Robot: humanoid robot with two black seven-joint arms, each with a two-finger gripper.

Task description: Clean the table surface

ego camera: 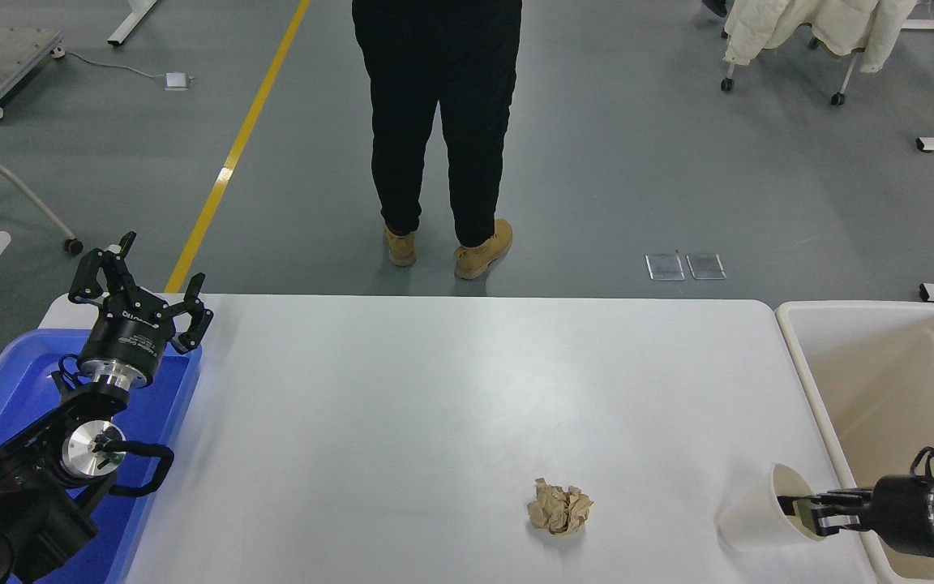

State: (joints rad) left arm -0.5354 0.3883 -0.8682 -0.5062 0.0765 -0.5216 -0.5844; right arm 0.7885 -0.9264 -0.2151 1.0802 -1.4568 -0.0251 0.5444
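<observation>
At the near right edge of the view, the right gripper (809, 513) extends leftward from the right arm and sits at the mouth of a white paper cup (763, 519), which lies tipped on its side with its opening facing right. The jaws are closed on the cup's rim, one finger inside the mouth and the other against the outer wall. The cup rests on the worktop (451, 389) close to its right edge. To the left of the cup, and well apart from it, a crumpled ball of brown paper (559, 508) lies on the white surface near the front edge. At the near left, the left arm is parked over a blue plastic tray (5, 389) that adjoins the left end of the worktop. The left gripper (143, 288) points away from the camera, above the tray's far right corner, with its jaws spread wide and holding nothing. A beige rectangular bin (880, 381) stands against the right end of the worktop; the right arm reaches across its near part. The worktop itself spans the centre of the view between tray and bin. Beyond its far edge, a person (439, 122) in black trousers and tan boots stands on the grey floor, beside a yellow floor line (240, 142).
</observation>
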